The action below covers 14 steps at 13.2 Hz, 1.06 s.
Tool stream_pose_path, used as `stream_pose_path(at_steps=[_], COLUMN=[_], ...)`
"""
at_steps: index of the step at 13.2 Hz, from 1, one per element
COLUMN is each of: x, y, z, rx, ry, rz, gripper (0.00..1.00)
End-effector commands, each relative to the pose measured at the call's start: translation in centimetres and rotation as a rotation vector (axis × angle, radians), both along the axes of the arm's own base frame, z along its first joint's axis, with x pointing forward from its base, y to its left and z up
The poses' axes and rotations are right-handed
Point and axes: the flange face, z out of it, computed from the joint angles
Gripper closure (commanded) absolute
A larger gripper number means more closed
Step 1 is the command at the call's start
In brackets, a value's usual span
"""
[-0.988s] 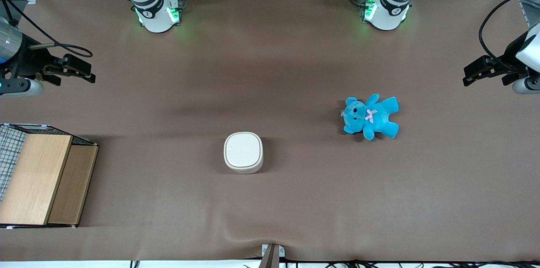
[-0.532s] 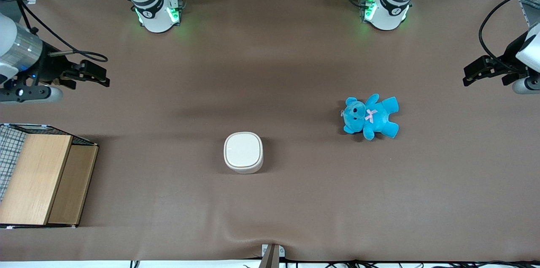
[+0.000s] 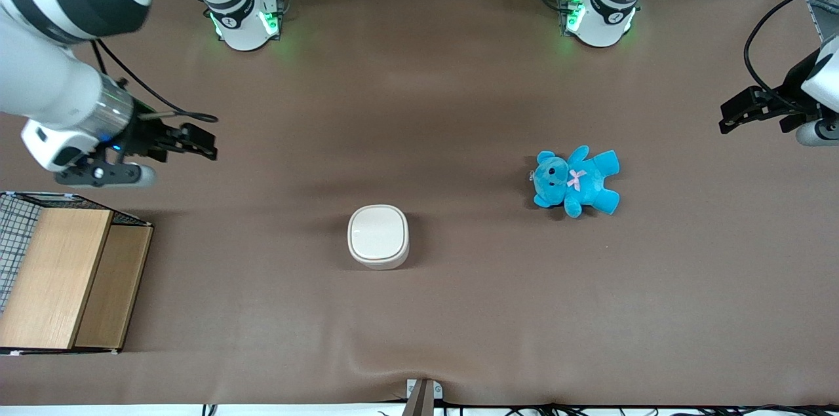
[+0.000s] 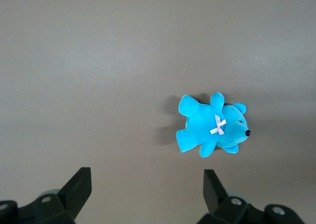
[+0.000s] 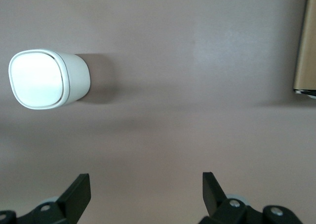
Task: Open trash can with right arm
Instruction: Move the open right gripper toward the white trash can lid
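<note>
On the brown desk (image 3: 459,108) the cream trash can (image 3: 378,236) stands upright at the front view's centre, lid shut and facing up, nothing around it, with the blue teddy bear (image 3: 577,181) at right, the wooden box (image 3: 65,278) at lower left, and the right arm's hand (image 3: 200,142), fingers apart and empty, hovering at left

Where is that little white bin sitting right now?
The trash can stands lid shut near the table's middle, nearer the front camera than the blue teddy bear. The open gripper hovers apart from it, toward the working arm's end.
</note>
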Motion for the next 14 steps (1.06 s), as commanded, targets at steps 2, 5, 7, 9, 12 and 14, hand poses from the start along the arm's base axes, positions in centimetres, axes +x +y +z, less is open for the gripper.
stream_pose_path(at_steps=[2, 5, 7, 9, 12, 14], x=[1.7, 3.1, 3.7, 4.1, 4.8, 5.0], y=[2.5, 4.3, 5.7, 7.4, 9.2, 11.7], z=[-2.2, -4.7, -6.4, -7.5, -9.1, -10.2], rx=[0.018, 0.060, 0.079, 0.083, 0.095, 0.095], ry=[-0.030, -0.043, -0.039, -0.054, -0.069, -0.057], rz=[-0.018, -0.043, -0.073, -0.108, -0.154, -0.194], gripper=[0.00, 0.07, 0.18, 0.23, 0.49, 0.67])
